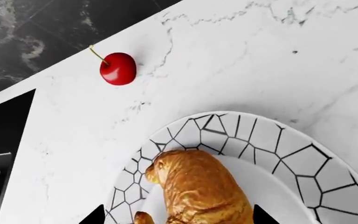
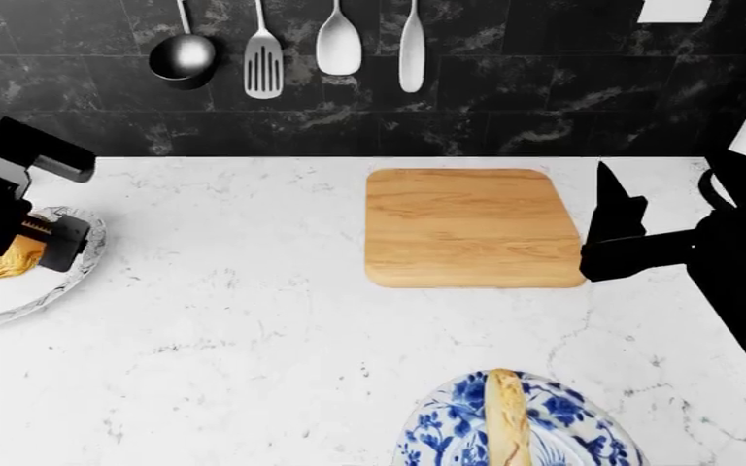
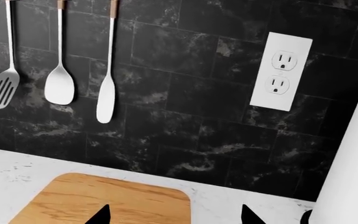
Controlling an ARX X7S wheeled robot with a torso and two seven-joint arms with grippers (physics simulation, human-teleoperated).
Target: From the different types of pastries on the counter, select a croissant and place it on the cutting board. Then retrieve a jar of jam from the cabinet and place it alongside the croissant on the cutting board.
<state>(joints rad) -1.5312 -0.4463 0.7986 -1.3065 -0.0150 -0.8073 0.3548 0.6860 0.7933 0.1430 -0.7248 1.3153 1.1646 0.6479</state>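
The croissant [image 1: 197, 186], golden-brown and glossy, lies on a white plate with black crackle lines [image 1: 278, 144]. My left gripper [image 1: 177, 217] is open, one fingertip on either side of the croissant. The head view shows this at the counter's far left, with the croissant [image 2: 11, 260] under my left arm. The light-wood cutting board [image 2: 470, 228] lies bare at the back centre. My right gripper [image 3: 175, 215] hovers open and empty beside the board's right edge [image 3: 104, 198]. The jar of jam and the cabinet are out of view.
A red cherry [image 1: 118, 68] lies on the white marble counter [image 1: 247, 60] beyond the plate. A long pale loaf [image 2: 509, 408] rests on a blue-patterned plate [image 2: 445, 427] at the front. Utensils [image 2: 264, 58] hang on the black wall. A white paper roll [image 3: 353, 163] stands at the right.
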